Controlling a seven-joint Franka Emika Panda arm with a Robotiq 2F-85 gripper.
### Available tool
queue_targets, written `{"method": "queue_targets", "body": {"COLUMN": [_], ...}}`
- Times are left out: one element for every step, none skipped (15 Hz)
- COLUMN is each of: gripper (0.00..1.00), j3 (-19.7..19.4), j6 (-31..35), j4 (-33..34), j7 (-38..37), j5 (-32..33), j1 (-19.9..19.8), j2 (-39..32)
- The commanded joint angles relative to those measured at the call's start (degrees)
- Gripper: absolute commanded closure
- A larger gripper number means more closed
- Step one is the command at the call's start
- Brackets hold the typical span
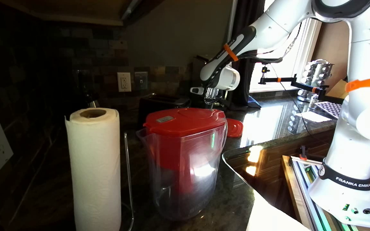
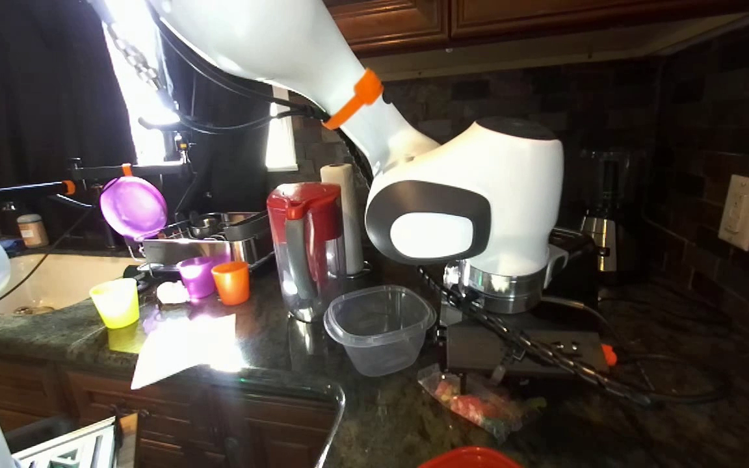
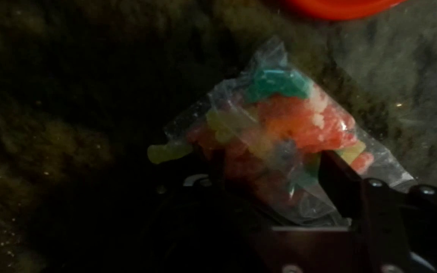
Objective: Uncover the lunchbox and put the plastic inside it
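Observation:
The lunchbox (image 2: 380, 335) is a clear plastic tub, standing open on the dark counter in an exterior view. Its red lid (image 2: 471, 459) lies apart from it near the bottom edge there. The lid also shows in an exterior view (image 1: 235, 128) and in the wrist view (image 3: 341, 8). The plastic (image 2: 472, 402) is a clear bag of colourful candies lying on the counter, seen close in the wrist view (image 3: 294, 121). My gripper (image 3: 271, 161) points down over the bag, its fingers apart with part of the bag between them. Whether the fingers touch it is unclear; the left finger is very dark.
A red-topped pitcher (image 1: 185, 160) and a paper towel roll (image 1: 95, 170) stand on the counter; the pitcher blocks the gripper in that view. Yellow (image 2: 116, 303), purple (image 2: 197, 276) and orange (image 2: 231, 283) cups stand near the sink. A toaster (image 1: 162, 104) is by the wall.

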State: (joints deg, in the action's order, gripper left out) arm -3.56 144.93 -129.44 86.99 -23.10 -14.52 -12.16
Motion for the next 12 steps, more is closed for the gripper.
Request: {"method": "queue_targets", "body": {"gripper": [0.10, 0.09, 0.22, 0.41, 0.42, 0.47, 0.53, 0.62, 0.65, 0.67, 0.72, 0.80], "j3": [1.12, 0.86, 0.70, 0.64, 0.65, 0.63, 0.61, 0.54, 0.42, 0.33, 0.26, 0.12], "j6": [3.29, 3.84, 4.39, 5.28, 5.52, 5.42, 5.67, 5.50, 5.46, 5.27, 5.25, 5.05], "j4": [-0.75, -0.80, -0.82, -0.88, -0.89, -0.84, -0.81, -0.79, -0.85, -0.80, -0.82, -0.93], "j7": [3.23, 2.62, 1.97, 1.54, 1.29, 1.16, 1.10, 1.05, 0.84, 0.75, 0.62, 0.43], "j5": [-2.56, -1.49, -0.46, 0.28, 0.66, 0.92, 0.96, 1.23, 1.59, 1.97, 2.24, 2.70], "j1": [-0.49, -0.22, -0.04, 0.07, 0.10, 0.11, 0.08, 0.06, 0.11, 0.10, 0.09, 0.07], "j2": [-1.57, -1.92, -2.30, -2.65, -2.76, -2.58, -2.46, -2.27, -2.13, -2.05, -1.86, -1.59]}}
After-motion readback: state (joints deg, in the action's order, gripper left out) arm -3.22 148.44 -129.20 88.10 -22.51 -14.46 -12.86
